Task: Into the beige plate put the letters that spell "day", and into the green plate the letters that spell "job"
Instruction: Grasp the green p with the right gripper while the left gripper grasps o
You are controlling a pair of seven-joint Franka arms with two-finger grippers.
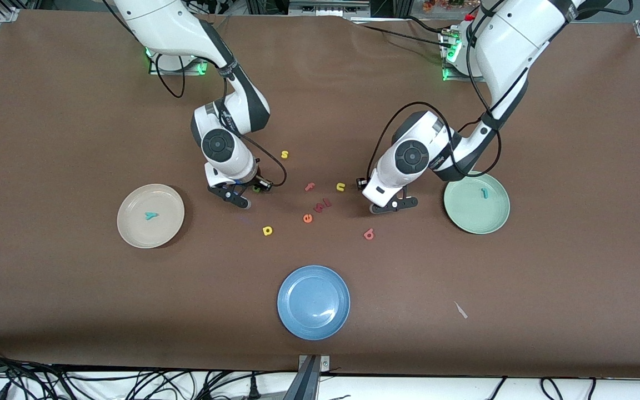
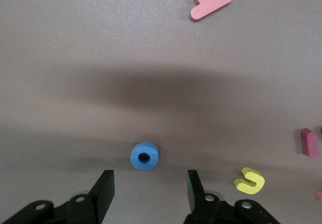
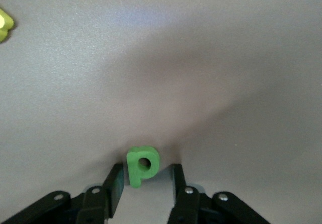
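Note:
A green d [image 3: 142, 166] lies on the table between the fingertips of my right gripper [image 3: 146, 176], which is open and narrow around it, with a gap showing on one side. In the front view the d [image 1: 256, 189] peeks out beside that gripper [image 1: 242, 195]. A blue o [image 2: 145, 156] lies just ahead of my open left gripper [image 2: 149, 183], outside its jaws. The beige plate [image 1: 131, 222] holds a teal y [image 1: 151, 215]. The green plate [image 1: 464, 214] holds a teal j [image 1: 484, 193]. A yellow a [image 1: 267, 230] and a salmon b [image 1: 369, 234] lie on the table nearer the camera.
A blue plate [image 1: 313, 301] sits near the front edge. Loose letters lie between the two grippers: yellow s [image 1: 284, 154], pink f [image 1: 309, 186], yellow u [image 1: 340, 186], orange e [image 1: 308, 218] and a red piece [image 1: 323, 205].

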